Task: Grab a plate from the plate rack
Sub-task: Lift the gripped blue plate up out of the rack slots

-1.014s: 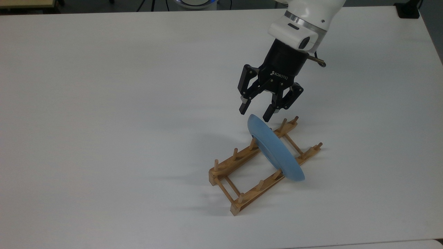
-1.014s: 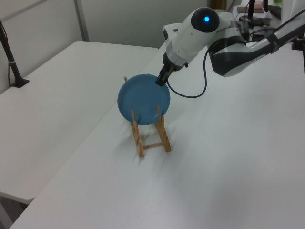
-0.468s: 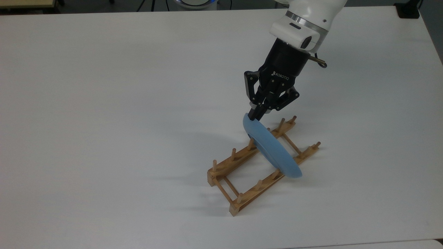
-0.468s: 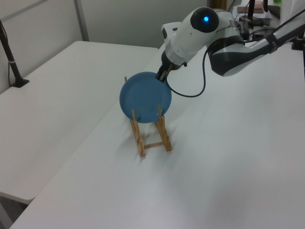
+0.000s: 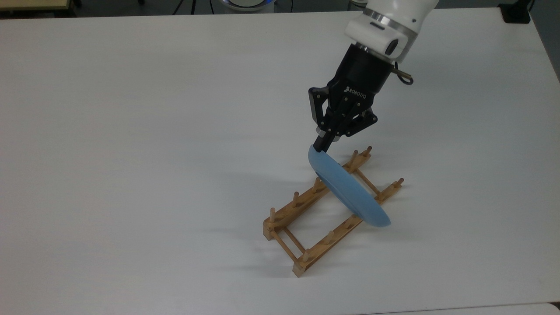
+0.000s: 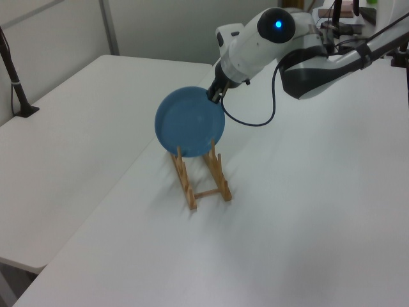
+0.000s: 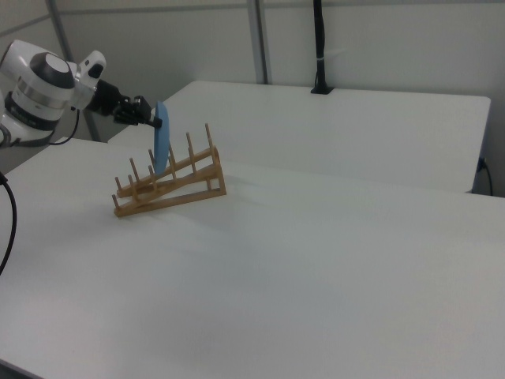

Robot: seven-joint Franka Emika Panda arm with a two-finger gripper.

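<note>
White worktop (image 5: 153,131), otherwise bare around the job: plate (image 5: 348,190) stands on edge across the plate rack (image 5: 326,214), near the rack's far end in the top view, lower rim down between the two peg rails so the pegs keep it from tipping flat. Gripper (image 5: 323,144) is clenched on the plate's upper rim, fingers pinching the edge from both faces, which looks like the natural hold for drawing it up clear of the pegs. Plate reaches down and out ahead of the gripper, nearly upright.

blue plate (image 5: 348,190) on-edge over wooden rack (image 5: 306,227)
</note>
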